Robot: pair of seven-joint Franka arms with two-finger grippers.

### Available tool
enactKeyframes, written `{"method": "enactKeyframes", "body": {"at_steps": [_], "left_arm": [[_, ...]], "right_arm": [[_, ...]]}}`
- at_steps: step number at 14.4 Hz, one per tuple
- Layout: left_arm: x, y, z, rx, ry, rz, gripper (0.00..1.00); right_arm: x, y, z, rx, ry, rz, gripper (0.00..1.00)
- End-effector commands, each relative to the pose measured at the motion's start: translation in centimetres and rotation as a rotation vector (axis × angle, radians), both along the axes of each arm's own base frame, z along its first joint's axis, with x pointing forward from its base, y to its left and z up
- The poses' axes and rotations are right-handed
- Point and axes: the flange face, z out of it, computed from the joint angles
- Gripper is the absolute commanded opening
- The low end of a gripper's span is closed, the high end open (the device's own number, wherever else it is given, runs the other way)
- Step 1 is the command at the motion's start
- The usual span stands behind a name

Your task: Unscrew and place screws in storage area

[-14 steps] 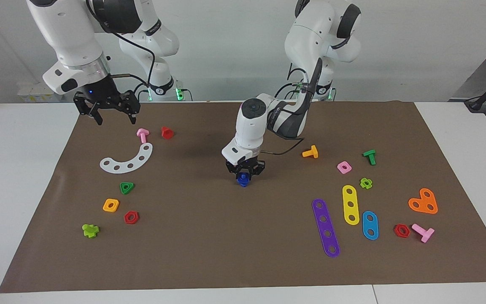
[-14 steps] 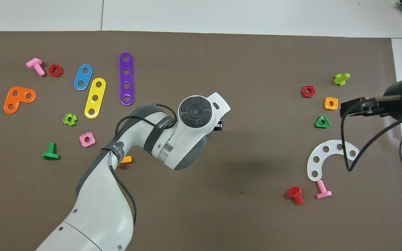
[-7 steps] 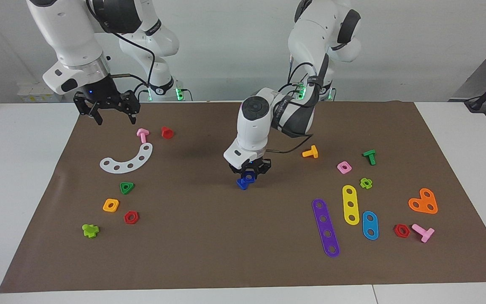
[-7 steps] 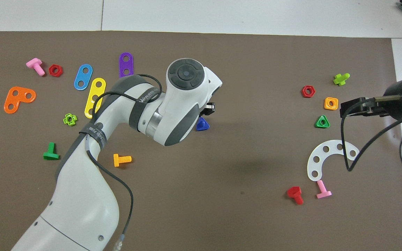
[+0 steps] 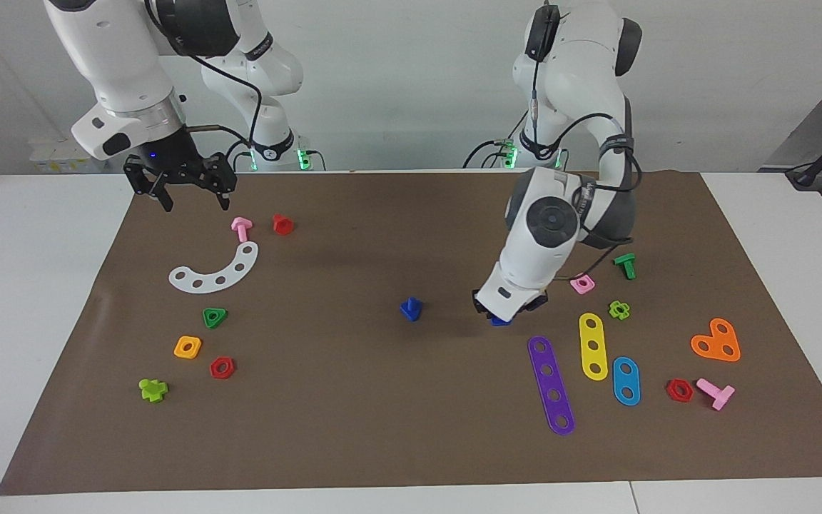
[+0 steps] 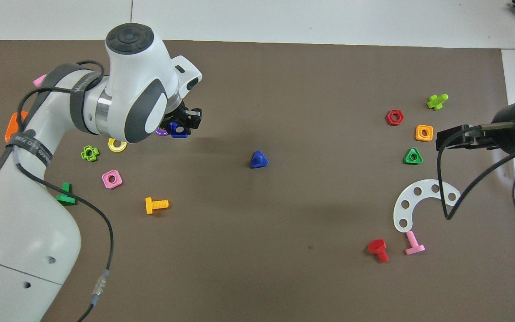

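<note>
Blue bolt (image 5: 411,309): it sits on its triangular head near the middle of the brown mat (image 5: 354,428), stem pointing up, with nothing touching it. In the overhead view (image 6: 259,159) it lies alone, well apart from the other parts.

Left gripper (image 5: 502,316): it is low over the mat toward the left arm's end of the table, just beside the nearer tip of the purple strip (image 5: 551,385). Its fingers are clenched on a blue nut (image 6: 177,129), which shows as a flat blue piece with a hole between the black fingertips from above. I cannot tell whether the nut touches the mat.

Right gripper (image 5: 193,193): the arm waits, with the claw hanging over the mat's edge at the right arm's end, close to the robots. Its fingers are spread apart and hold nothing.

Near the right gripper: a white arc (image 5: 215,270) with holes, a pink bolt (image 5: 241,228) and a red bolt (image 5: 282,223) lie on the mat. Farther from the robots are a green triangle nut (image 5: 215,317), an orange nut (image 5: 188,347), a red nut (image 5: 222,367) and a lime piece (image 5: 153,389).

Left arm's end: a yellow strip (image 5: 593,345) and a blue strip (image 5: 626,380) lie beside the purple one. An orange bolt (image 6: 156,205) lies on its side nearer the robots.
</note>
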Motion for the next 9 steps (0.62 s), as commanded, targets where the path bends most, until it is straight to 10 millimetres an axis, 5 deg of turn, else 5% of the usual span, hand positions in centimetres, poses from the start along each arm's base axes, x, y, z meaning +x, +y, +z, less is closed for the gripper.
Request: {"method": "enactKeyframes", "body": {"at_steps": [1,7,8,9], "left_arm": [[-2.1,4.0,-1.7,-0.01,0.083,-0.093,0.11],[-6.7,5.6,-7.3,0.006,0.067,-0.119,0.13],[-6.6,5.7,-7.3,0.002,0.056,-0.119,0.23],[-6.6,5.6,-7.3,0.007,0.054,-0.122,0.58]], "right_arm": [[-0.4,0.6,0.2,-0.001,-0.035,0.001,0.99],[0.6,6.9,-2.6,0.002,-0.058,0.01,0.97],[1.0,8.2,-3.7,0.001,-0.051,0.01,0.97],[1.5,9.9,-4.6,0.006,-0.066,0.007,0.97]]}}
